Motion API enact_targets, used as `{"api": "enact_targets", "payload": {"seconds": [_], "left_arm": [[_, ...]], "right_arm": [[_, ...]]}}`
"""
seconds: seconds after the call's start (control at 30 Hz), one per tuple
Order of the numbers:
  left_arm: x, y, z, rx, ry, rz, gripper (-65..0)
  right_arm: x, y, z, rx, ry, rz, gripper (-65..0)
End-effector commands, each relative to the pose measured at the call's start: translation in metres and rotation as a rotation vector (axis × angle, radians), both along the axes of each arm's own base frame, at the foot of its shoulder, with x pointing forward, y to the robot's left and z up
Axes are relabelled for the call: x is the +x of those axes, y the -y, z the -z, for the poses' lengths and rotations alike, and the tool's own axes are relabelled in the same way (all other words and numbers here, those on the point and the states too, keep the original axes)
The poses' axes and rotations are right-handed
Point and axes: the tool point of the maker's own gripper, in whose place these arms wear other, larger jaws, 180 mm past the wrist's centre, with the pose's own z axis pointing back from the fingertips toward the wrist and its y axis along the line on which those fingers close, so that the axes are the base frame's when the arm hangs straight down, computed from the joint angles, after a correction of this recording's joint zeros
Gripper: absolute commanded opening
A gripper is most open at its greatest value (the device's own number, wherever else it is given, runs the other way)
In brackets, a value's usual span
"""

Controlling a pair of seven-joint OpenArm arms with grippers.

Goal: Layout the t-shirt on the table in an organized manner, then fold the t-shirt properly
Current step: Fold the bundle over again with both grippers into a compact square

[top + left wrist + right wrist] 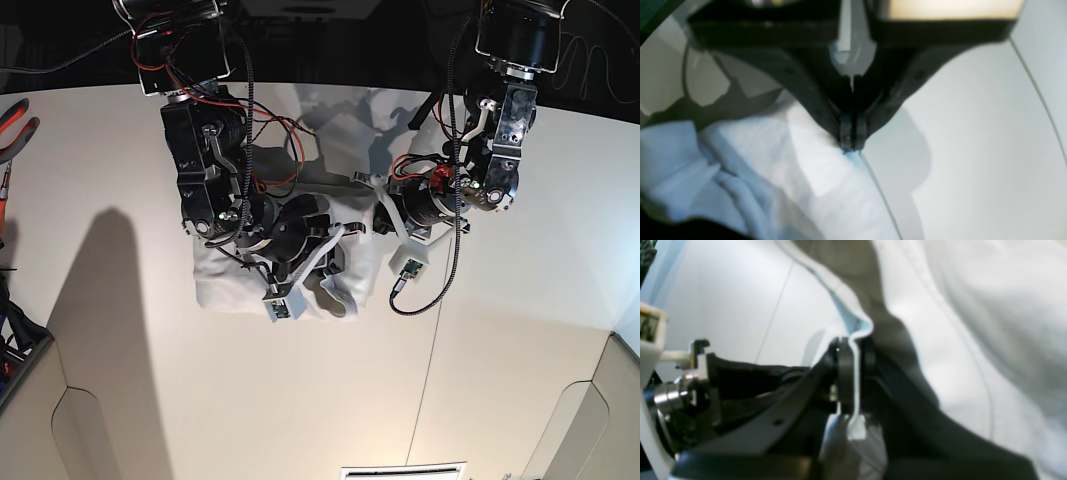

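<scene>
The white t-shirt [225,285] lies bunched in the middle of the white table [500,350], between my two arms. My left gripper [851,146] is shut, its tips pinching an edge of the t-shirt [773,166] close to the table [973,133]; in the base view it [377,190] sits at the shirt's right side. My right gripper [856,343] is shut on a thin fold of the t-shirt [973,306], with the hem running between the fingers; in the base view it [340,232] is over the shirt's middle. Much of the shirt is hidden under the arms.
A thin dark seam [425,390] runs across the table toward the near edge and shows in both wrist views. Red-handled pliers [15,120] and other tools lie at the left edge. Cables hang from both arms. Beige table corners sit at the bottom left and right.
</scene>
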Motion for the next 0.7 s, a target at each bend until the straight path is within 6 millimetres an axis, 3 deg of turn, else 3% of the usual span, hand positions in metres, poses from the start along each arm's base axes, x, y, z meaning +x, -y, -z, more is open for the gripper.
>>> {"api": "enact_targets", "payload": {"seconds": [0.0,0.17,0.3,0.47,0.67], "left_arm": [[0.011,0.006,-0.014,-0.032,0.048,0.008,-65.0],[0.011,0.006,-0.014,-0.032,0.048,0.008,-65.0],[0.011,0.006,-0.014,-0.032,0.049,0.008,-65.0],[0.011,0.006,-0.014,-0.032,0.049,0.008,-65.0],[0.011,0.006,-0.015,-0.032,0.050,0.008,-65.0]], "right_arm": [[0.010,-0.015,-0.021,0.052,0.056,-0.019,-55.2],[-0.008,-0.039,-0.025,0.082,0.053,-0.142,-43.7],[-0.017,-0.053,-0.028,0.099,0.049,-0.191,-43.4],[-0.012,-0.053,-0.034,0.089,0.060,-0.204,-43.4],[-0.004,-0.052,-0.065,0.060,0.117,-0.245,-43.5]]}}
